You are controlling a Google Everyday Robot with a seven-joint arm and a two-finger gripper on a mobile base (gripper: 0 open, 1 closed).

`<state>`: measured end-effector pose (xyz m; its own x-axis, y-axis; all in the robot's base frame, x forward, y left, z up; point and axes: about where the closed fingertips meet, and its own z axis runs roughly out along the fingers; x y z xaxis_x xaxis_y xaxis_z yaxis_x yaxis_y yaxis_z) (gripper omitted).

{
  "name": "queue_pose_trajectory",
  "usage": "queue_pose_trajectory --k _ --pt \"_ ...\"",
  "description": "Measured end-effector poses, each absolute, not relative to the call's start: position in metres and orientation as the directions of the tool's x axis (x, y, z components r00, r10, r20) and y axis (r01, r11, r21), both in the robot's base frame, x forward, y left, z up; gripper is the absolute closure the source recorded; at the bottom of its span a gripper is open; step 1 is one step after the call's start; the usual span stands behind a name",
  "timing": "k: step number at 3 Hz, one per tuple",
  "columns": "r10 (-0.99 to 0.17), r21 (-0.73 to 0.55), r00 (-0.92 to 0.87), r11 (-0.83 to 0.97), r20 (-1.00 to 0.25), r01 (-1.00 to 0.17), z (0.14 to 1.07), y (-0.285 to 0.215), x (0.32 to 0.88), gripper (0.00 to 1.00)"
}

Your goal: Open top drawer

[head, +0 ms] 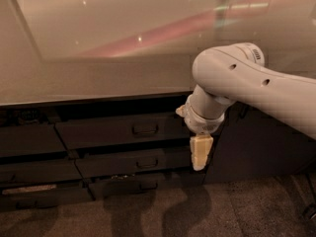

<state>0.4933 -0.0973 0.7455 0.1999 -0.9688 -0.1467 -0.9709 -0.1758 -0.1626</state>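
Arm (256,88) comes in from the right of the top drawer (113,132). White shell, bent over sharply so the wrist (203,113) drops straight down just off the drawer's right end. Gripper (201,153) hangs from the wrist pointing at the floor. It's pale cream and sits below and right of the drawer's right corner, against the edge of the dark panel (256,147) that stands to the drawer's right. It's well apart from the handle (144,129) (small, dark, at the drawer's centre). From this angle the gripper reads as one pale block, but it's apart.

Top drawer is the wide dark front directly under the counter (98,78) edge. Front looks level with its neighbours, i.e. shut, so the inside is hidden. Stacked below it are a middle drawer (113,164) and a bottom drawer (118,187), both slimmer, each with a similar small handle.

Left of the top drawer is another column of dark fronts (24,139). A pale strip (29,188) shows low in that column, can't tell what it is. Counter above the drawer is pale and glossy with a pinkish streak reflected in it. Carpet (148,214) below the drawers carries arm-shaped shadows.
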Motion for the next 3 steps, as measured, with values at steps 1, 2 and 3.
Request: queue_pose_trajectory --k 1,2,3 --pt "-0.969 -0.162 0.2 -0.176 -0.147 -0.971 0.745 -0.097 0.493 0.0" --pt "-0.971 -0.091 0.157 -0.142 -0.183 -0.986 0.712 -0.112 0.512 0.0" --pt "-0.971 -0.091 0.157 -0.142 -0.183 -0.986 0.712 -0.112 0.512 0.0"
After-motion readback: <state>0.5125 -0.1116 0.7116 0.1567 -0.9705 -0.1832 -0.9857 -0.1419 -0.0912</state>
